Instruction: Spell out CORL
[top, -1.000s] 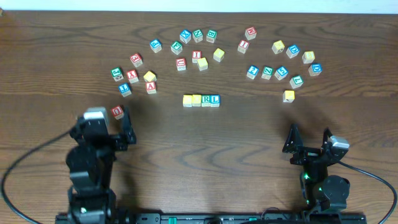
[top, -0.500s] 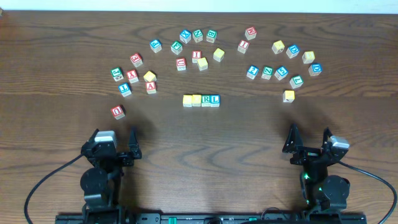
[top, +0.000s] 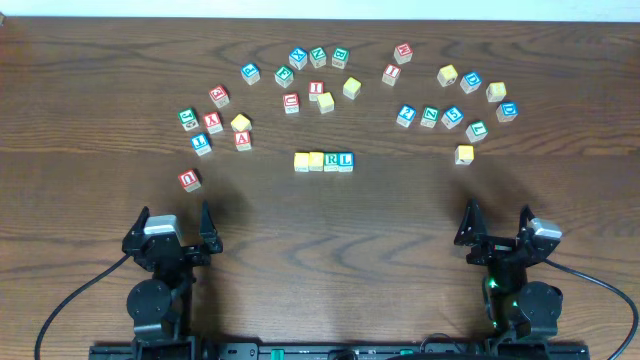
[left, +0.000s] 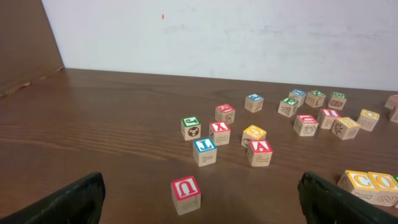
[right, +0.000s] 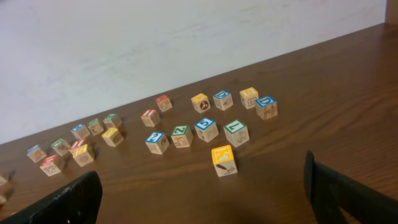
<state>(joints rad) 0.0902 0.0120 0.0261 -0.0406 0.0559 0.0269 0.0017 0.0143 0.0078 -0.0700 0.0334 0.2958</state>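
Word apparently complete: the CORL cubes (top: 323, 161) sit touching in a row, spare cubes (top: 316, 91) scattered beyond it, left end effector (top: 172, 212) and right end effector (top: 498, 210) both released, empty, well short of it.

Dark brown wooden table (top: 330, 235) with side-to-side grain, stretching out ahead of the jaws. Beyond its far edge, well ahead of both pairs of jaws, a plain white wall (left: 249, 31) marked by a tiny red speck (left: 163, 17). Off to the left of the left jaws, a brown board (left: 22, 43) against wall and table. Soft, even light, faint shadows.
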